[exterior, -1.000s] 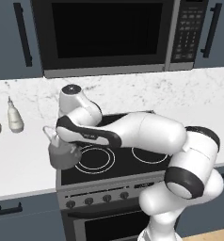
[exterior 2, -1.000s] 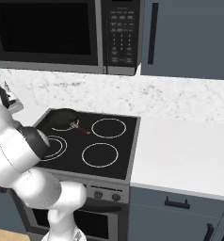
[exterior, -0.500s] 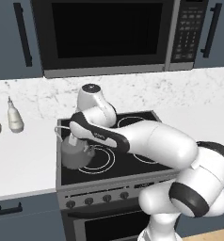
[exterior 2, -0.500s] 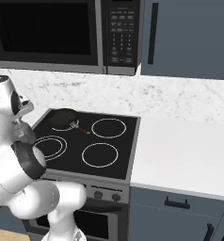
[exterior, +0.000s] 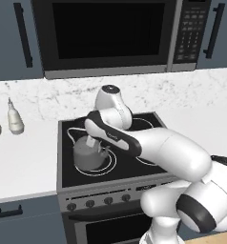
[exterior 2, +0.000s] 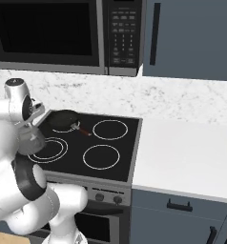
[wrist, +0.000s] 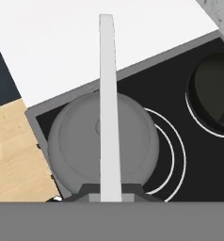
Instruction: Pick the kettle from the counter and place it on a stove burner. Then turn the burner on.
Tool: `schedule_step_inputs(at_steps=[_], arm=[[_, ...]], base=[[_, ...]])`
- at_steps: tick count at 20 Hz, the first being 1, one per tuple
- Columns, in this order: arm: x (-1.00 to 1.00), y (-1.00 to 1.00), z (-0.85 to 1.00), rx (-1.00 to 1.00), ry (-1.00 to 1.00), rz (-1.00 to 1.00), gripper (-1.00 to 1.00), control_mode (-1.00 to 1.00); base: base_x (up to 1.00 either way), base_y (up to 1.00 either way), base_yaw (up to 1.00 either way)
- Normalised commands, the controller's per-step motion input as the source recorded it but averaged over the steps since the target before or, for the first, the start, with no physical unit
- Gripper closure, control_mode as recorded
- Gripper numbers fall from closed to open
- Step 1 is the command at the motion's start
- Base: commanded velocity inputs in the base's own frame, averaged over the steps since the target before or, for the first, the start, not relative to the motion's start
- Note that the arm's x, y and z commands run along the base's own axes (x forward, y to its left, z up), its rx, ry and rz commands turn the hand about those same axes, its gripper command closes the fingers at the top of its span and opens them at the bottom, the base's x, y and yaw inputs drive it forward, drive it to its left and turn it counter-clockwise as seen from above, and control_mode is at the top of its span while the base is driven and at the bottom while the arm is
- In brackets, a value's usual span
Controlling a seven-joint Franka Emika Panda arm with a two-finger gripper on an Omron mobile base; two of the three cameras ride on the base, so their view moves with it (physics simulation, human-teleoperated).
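Your tool point(exterior: 92, 141) pinches the kettle point(exterior: 89, 155) by its wire handle point(wrist: 109, 103), over the near-left burner point(exterior 2: 48, 148) of the cooktop point(exterior 2: 116, 151). Can't tell if the kettle touches the glass. Pan point(exterior 2: 63, 119) far left, shakers point(exterior: 14, 119) on the desk point(exterior: 20, 152) left.
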Motion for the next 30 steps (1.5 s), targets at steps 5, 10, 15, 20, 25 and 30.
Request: schedule_step_inputs(at_steps=[5, 10, 15, 20, 25, 30], arm=[[0.00, -0.25, -0.23, 0.00, 0.00, 0.00, 1.00, -1.00], [0.00, -0.21, -0.25, 0.00, -0.01, 0.00, 1.00, -1.00], [0.00, -0.16, 0.00, 0.00, -0.08, 0.00, 1.00, -1.00], [0.22, -0.17, 0.00, 0.00, -0.05, 0.00, 1.00, -1.00], [0.02, 0.00, -0.08, 0.00, 0.00, 0.00, 1.00, -1.00], [0.00, 0.00, -0.27, 0.00, 0.00, 0.00, 1.00, -1.00]], base=[[0.00, 0.00, 0.00], [0.00, 0.00, 0.00], [0.00, 0.00, 0.00], [0.00, 0.00, 0.00], [0.00, 0.00, 0.00], [0.00, 0.00, 0.00]])
